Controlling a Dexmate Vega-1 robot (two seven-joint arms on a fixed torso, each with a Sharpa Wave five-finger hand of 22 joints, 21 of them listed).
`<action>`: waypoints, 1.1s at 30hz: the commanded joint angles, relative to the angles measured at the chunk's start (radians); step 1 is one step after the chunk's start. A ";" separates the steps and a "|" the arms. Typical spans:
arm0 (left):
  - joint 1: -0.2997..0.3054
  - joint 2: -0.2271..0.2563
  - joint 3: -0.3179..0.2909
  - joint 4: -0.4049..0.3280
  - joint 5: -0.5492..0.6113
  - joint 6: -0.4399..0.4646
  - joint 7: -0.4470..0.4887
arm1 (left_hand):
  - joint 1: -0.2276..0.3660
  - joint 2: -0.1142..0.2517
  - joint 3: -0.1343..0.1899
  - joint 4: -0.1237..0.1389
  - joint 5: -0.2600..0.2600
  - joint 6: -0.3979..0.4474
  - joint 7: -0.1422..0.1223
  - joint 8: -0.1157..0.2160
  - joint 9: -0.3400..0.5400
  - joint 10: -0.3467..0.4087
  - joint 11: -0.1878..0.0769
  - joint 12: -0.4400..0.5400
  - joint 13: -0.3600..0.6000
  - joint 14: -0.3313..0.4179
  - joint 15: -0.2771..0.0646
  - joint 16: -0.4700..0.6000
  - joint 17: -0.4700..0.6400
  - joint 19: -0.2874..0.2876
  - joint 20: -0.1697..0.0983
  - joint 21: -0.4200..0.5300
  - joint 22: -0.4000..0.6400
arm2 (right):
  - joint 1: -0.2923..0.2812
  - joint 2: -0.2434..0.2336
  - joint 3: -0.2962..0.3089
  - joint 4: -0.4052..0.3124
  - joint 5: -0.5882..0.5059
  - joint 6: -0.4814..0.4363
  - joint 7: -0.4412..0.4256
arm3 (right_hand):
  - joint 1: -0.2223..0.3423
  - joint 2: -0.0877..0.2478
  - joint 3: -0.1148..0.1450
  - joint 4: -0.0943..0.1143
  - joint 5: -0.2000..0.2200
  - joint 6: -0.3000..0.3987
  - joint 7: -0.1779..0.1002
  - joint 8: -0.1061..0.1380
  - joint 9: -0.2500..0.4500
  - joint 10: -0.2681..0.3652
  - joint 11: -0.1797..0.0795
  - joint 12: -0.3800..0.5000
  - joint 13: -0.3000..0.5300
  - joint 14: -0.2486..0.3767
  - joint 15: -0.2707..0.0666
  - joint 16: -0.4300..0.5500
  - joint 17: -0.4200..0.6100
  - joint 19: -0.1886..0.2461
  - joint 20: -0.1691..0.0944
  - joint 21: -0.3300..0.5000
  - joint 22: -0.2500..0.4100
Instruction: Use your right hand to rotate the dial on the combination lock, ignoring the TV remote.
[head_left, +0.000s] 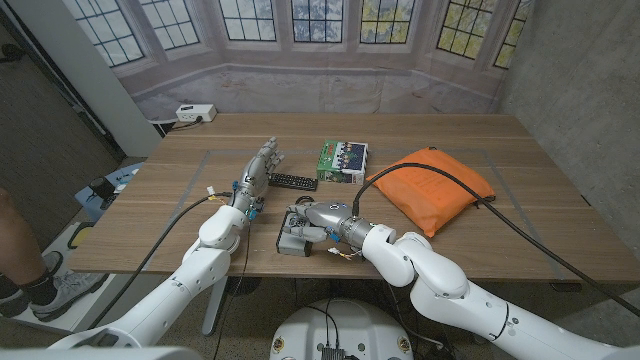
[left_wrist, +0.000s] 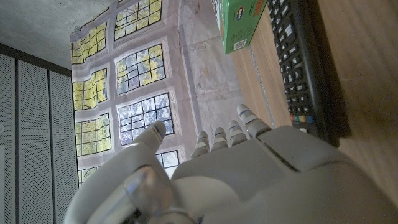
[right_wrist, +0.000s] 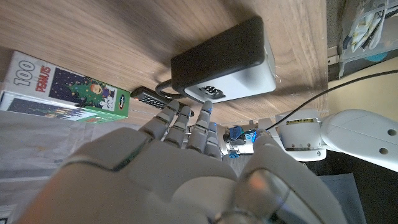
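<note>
Centrally, combination lock (head_left: 293, 238) on the wooden counter (head_left: 480, 250); right hand (head_left: 322, 217) over it, fingers (right_wrist: 200, 127) extended near its dials; left hand (head_left: 256, 170) upper left, fingers together, holding nothing, beside TV remote (head_left: 292, 182); green box (right_wrist: 62, 87) reading "100" and "PEANUTS"; orange bag (head_left: 435, 188) right

**A:** So where are we at with the arms? From the head view we've got both coming in from the bottom corners, elbows bent, forearms angled toward the middle.

**B:** Yep. Our left hand (head_left: 261, 163) sits farther out, fingers (left_wrist: 219, 137) stretched nearly straight and close together, thumb apart, holding nothing. Our right hand (head_left: 322, 217) is pulled in nearer to us, back facing up, fingers (right_wrist: 186, 122) reaching to the left and a bit curled. Can't really tell if the tips touch anything.
</note>
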 joint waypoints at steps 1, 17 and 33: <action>0.001 0.000 0.004 0.003 0.004 0.001 0.001 | 0.006 0.003 0.006 -0.005 0.001 -0.010 0.000 0.001 0.006 -0.001 0.010 0.005 0.004 -0.002 0.012 0.002 0.001 0.007 0.001 -0.002 0.004 | 0.008 -0.005 -0.006 0.009 -0.012 0.000 0.001 | -0.026 -0.002 -0.001 0.017 0.011 -0.010 -0.019 0.003 0.001 0.000 -0.003 0.001 0.002 -0.008 -0.015 -0.001 0.000 -0.022 -0.063 0.001 0.001; 0.003 -0.001 0.005 0.005 0.005 0.000 0.002 | 0.006 0.004 0.006 -0.004 0.001 -0.011 0.000 0.001 0.006 -0.002 0.010 0.004 0.004 -0.002 0.012 0.003 0.002 0.007 0.001 -0.003 0.004 | 0.001 -0.008 -0.008 0.018 -0.023 0.000 -0.010 | -0.072 -0.032 -0.020 0.039 0.016 -0.045 -0.052 -0.005 -0.001 0.032 -0.004 0.009 0.001 -0.018 0.003 -0.003 -0.009 -0.087 -0.041 0.000 0.002; 0.021 0.006 0.002 -0.016 0.010 -0.006 0.012 | 0.007 0.004 0.006 -0.004 0.001 -0.012 -0.002 0.001 0.006 -0.003 0.011 0.004 0.004 -0.001 0.012 0.003 0.002 0.008 0.001 -0.002 0.004 | -0.014 -0.013 -0.010 0.023 -0.026 0.001 -0.014 | -0.077 -0.041 -0.019 0.032 0.021 -0.095 -0.015 -0.012 -0.002 0.052 -0.032 0.008 -0.001 -0.018 0.002 -0.005 -0.022 -0.103 -0.044 0.009 0.002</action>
